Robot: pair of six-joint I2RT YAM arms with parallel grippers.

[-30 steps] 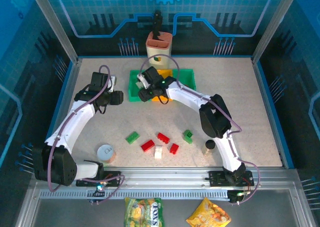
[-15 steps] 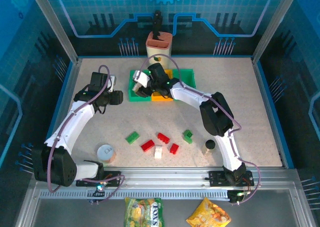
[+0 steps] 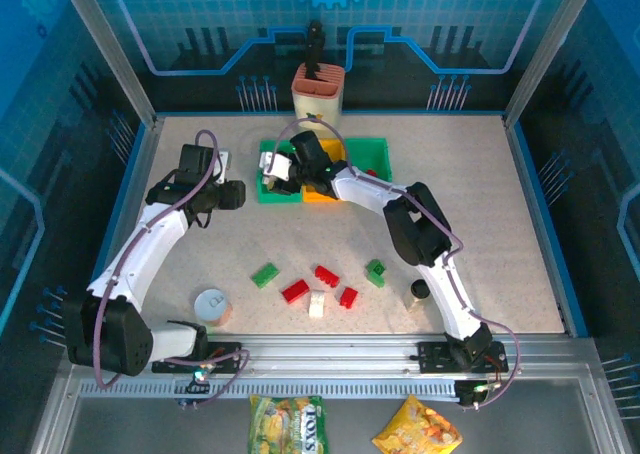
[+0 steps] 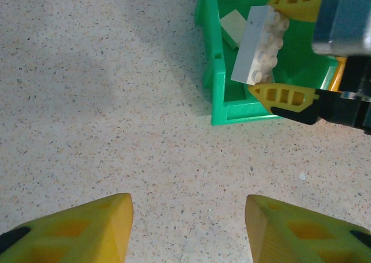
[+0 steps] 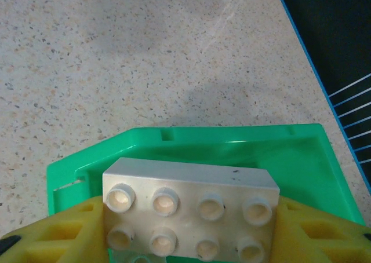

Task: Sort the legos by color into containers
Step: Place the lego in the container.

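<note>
Right gripper (image 5: 188, 234) jaws clamp white lego (image 5: 191, 187) above green bin (image 5: 232, 134), poised to drop. Left gripper (image 4: 188, 228) jaws hang open, empty, beside bin.

Green-yellow snack bag (image 3: 287, 417), txt approx "TOYS", rest illegible

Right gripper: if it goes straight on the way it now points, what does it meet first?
Probably the floor of the left green bin, right below it. The white brick that the right gripper holds would touch first; depth is unclear.
</note>
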